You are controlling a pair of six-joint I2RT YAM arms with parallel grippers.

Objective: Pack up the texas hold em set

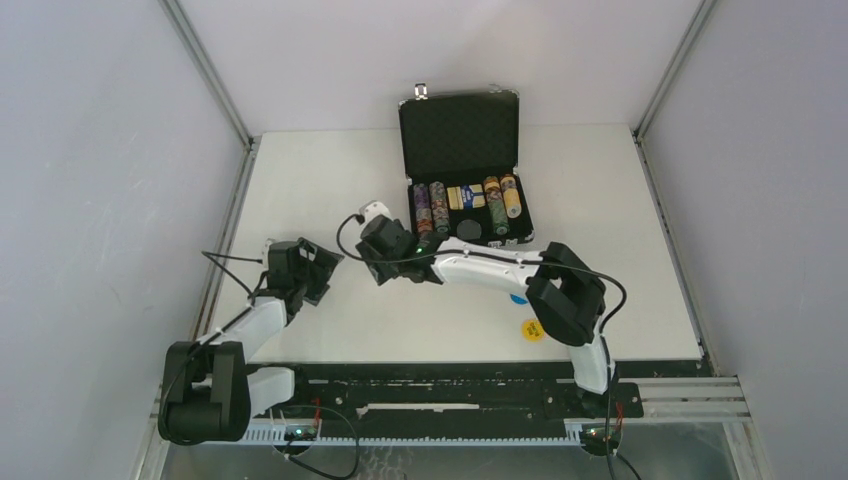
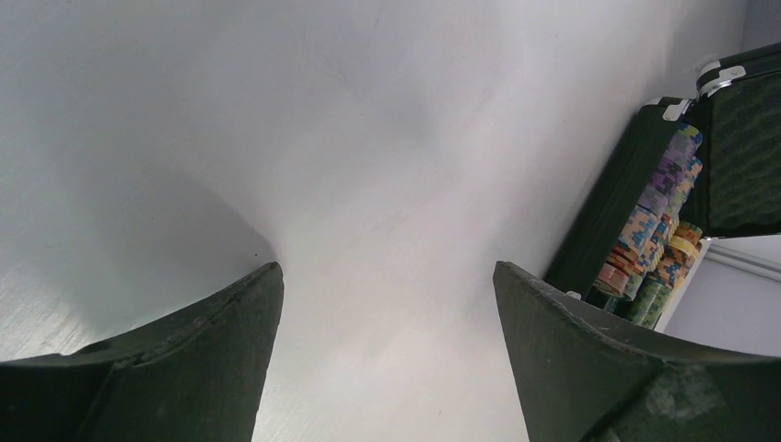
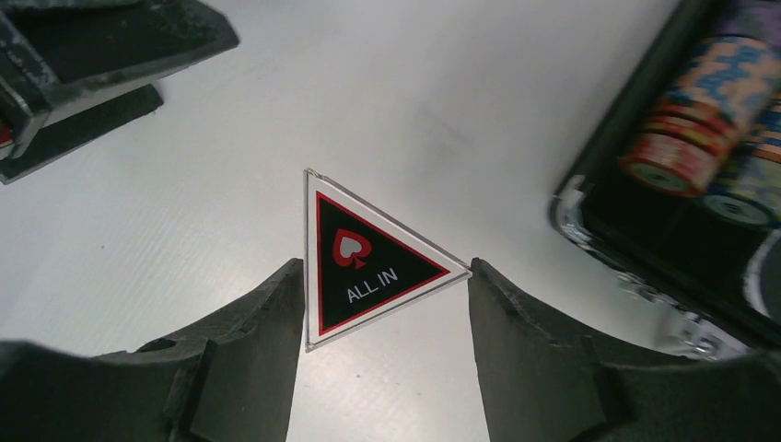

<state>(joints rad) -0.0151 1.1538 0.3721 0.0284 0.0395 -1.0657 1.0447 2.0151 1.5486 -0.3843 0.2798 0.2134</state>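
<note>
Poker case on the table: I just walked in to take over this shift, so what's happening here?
The right pincer grips the triangular ALL IN token beside the open briefcase, whose chip rows sit inside. The left pincer hangs open and empty over the table. A yellow round token and a blue token lie near the right arm, not yet packed.

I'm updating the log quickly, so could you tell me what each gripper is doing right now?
Left gripper: open, empty.
Right gripper: closed on the triangular token.
</note>
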